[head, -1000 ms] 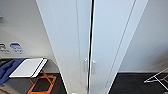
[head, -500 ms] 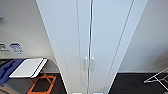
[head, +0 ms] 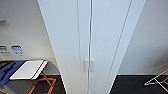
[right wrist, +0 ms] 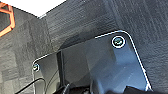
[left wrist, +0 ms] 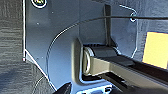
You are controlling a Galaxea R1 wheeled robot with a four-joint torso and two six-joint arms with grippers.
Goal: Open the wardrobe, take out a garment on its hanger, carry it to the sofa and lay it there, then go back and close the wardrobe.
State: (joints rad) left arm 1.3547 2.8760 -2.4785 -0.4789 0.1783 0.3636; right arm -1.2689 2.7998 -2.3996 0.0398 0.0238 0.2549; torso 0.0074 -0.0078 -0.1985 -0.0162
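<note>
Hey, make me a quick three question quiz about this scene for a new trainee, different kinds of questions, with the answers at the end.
1. True or false: the wardrobe doors are shut.
2. Multiple choice: where do the handles sit? A) at the outer edges of the doors B) side by side at the seam between the two doors C) at the top corners
3. Short answer: what colour are the crossed legs of the folding table to the left of the wardrobe?

Key
1. True: the doors meet along the middle seam with no opening showing.
2. B
3. Orange.
</note>
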